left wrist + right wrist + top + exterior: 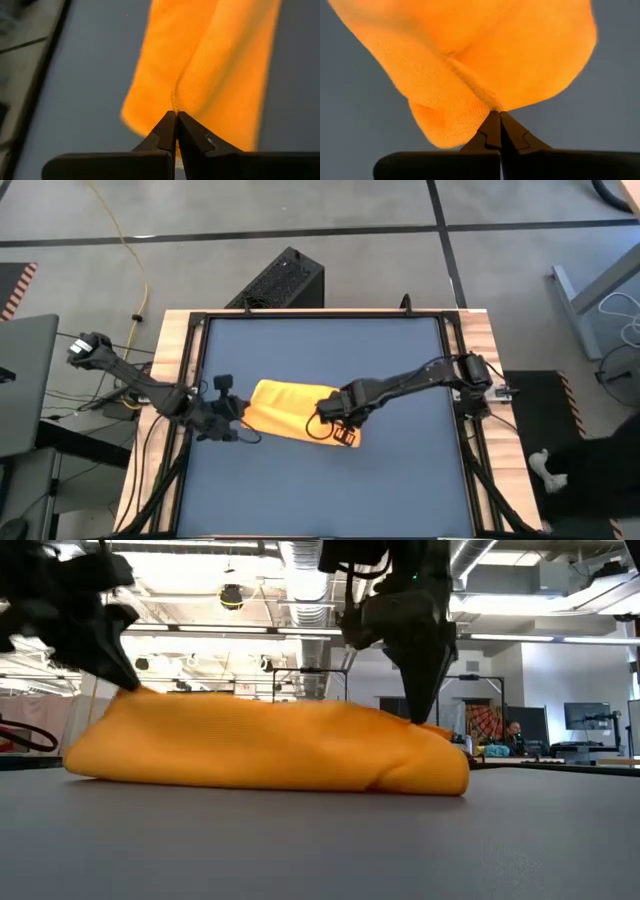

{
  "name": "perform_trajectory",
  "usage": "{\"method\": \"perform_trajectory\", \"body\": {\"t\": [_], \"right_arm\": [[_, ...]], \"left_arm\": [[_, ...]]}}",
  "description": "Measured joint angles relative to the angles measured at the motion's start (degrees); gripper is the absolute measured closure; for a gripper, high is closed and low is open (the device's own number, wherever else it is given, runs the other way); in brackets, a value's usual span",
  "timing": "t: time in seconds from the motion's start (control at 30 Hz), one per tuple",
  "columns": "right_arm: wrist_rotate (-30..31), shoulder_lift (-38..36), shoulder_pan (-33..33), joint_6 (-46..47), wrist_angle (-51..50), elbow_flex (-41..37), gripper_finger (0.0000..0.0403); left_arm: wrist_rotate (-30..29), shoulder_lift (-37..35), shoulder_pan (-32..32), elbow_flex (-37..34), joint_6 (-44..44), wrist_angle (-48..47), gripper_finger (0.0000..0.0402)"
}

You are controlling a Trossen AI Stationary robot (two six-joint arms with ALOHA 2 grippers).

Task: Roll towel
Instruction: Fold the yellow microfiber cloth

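The towel (290, 412) lies bunched mid-table (400, 490), soft and floppy (likely light, prone to slipping loose). The left gripper (176, 116) and right gripper (496, 114) each pinch an end seam, sensible hold points.

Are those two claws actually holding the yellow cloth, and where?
Yes. The left gripper pinches one end of the towel; the right gripper pinches a seam at the other end.

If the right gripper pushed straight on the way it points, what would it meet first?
The towel: the shut right gripper already has its tips at a seam in the cloth, apparently pinching it, so it would likely press straight into the bundle.
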Motion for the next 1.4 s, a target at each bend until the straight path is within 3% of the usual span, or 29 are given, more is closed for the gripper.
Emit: {"method": "perform_trajectory", "body": {"t": [0.27,0.53,0.7,1.03,1.4], "right_arm": [[3.3,0.5,-4.6,-4.3,1.9,0.0,0.0392],[5.6,2.5,-6.7,-5.5,0.8,0.0,0.0392],[7.0,5.0,-7.0,-6.1,0.7,0.0,0.0392],[11.9,5.4,-7.5,-6.0,0.3,0.0,0.0392],[10.5,5.2,-7.9,-5.9,-1.0,0.0,0.0392]], "left_arm": [[-0.2,0.3,9.6,-3.7,8.8,9.5,0.0401],[-2.7,0.2,16.9,-4.0,13.8,10.0,0.0401],[0.0,0.2,21.1,-4.0,15.9,10.4,0.0401],[-0.1,0.2,24.4,-4.0,19.0,15.9,0.0401],[0.0,0.2,25.6,-4.0,20.7,17.6,0.0401]]}}
